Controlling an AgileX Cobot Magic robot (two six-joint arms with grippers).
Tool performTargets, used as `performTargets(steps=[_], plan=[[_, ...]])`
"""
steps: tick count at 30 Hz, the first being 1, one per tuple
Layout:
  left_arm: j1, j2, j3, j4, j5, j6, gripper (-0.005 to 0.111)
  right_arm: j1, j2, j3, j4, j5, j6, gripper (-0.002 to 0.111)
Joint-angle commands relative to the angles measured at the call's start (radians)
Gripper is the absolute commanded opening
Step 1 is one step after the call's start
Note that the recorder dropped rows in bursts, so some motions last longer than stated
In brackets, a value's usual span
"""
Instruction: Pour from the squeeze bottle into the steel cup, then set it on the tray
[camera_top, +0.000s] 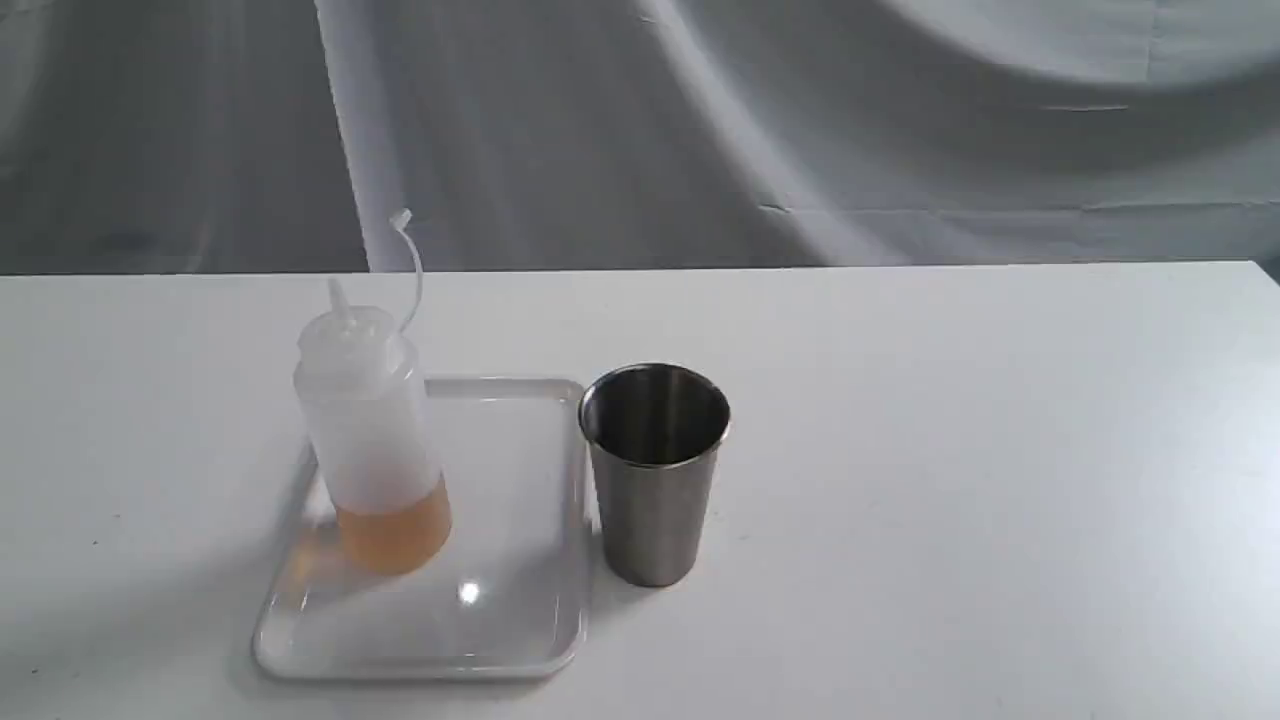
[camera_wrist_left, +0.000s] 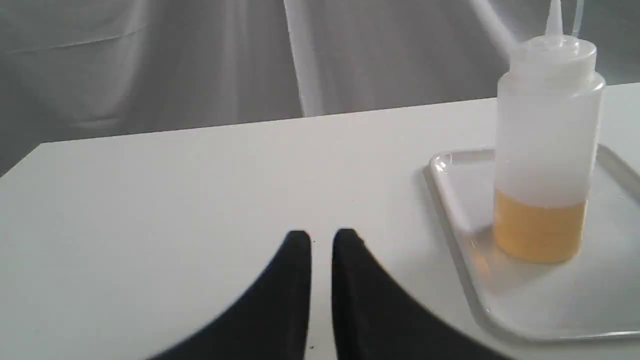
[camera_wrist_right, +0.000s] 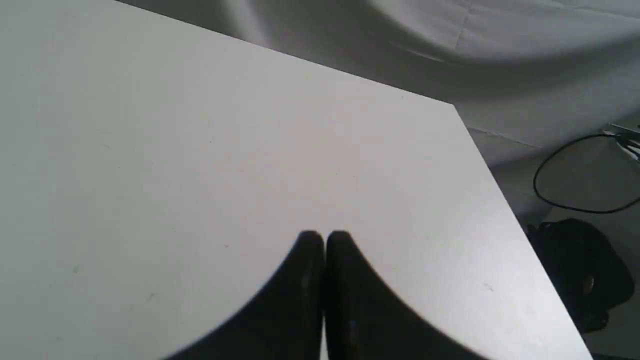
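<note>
one bottle (camera_top: 370, 440) stands upright on the tray (camera_top: 520, 620), toward its left side, cap off and dangling on its strap, nozzle free to pour. one cup (camera_top: 655, 475) stands on the table (camera_top: 950, 450) just beside the tray's right edge, within pouring reach. the left gripper (camera_wrist_left: 321, 240) hangs empty, jaws a sliver apart; the right gripper (camera_wrist_right: 324, 239) is pressed together, well apart from everything.

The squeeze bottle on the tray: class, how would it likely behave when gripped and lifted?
The squeeze bottle looks like soft plastic, so its walls probably flex. Its liquid fills only the bottom, so it is likely light. Tall and narrow, it might tip if nudged high up.
</note>
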Motion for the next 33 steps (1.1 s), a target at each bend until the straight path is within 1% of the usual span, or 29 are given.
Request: performTargets(steps=[1, 4, 6, 7, 10, 18, 23, 33], plan=[[0.001, -0.005, 0.004, 0.002, -0.007, -0.002, 0.008, -0.005, -0.005, 0.003, -0.013, -0.013, 0.039, 0.000], [0.001, -0.005, 0.004, 0.002, -0.007, -0.002, 0.008, -0.005, -0.005, 0.003, -0.060, -0.020, 0.179, 0.000], [0.001, -0.005, 0.004, 0.002, -0.007, -0.002, 0.008, -0.005, -0.005, 0.003, -0.118, -0.022, 0.327, 0.000], [0.001, -0.005, 0.004, 0.002, -0.007, -0.002, 0.008, -0.005, -0.005, 0.003, -0.171, -0.021, 0.432, 0.000], [0.001, -0.005, 0.004, 0.002, -0.007, -0.002, 0.008, -0.005, -0.005, 0.003, -0.265, -0.023, 0.602, 0.000], [0.001, -0.005, 0.004, 0.002, -0.007, -0.002, 0.008, -0.005, -0.005, 0.003, -0.250, -0.023, 0.587, 0.000], [0.001, -0.005, 0.004, 0.002, -0.007, -0.002, 0.008, -0.005, -0.005, 0.003, -0.166, -0.023, 0.466, 0.000], [0.001, -0.005, 0.004, 0.002, -0.007, -0.002, 0.008, -0.005, -0.005, 0.003, -0.163, -0.023, 0.475, 0.000]])
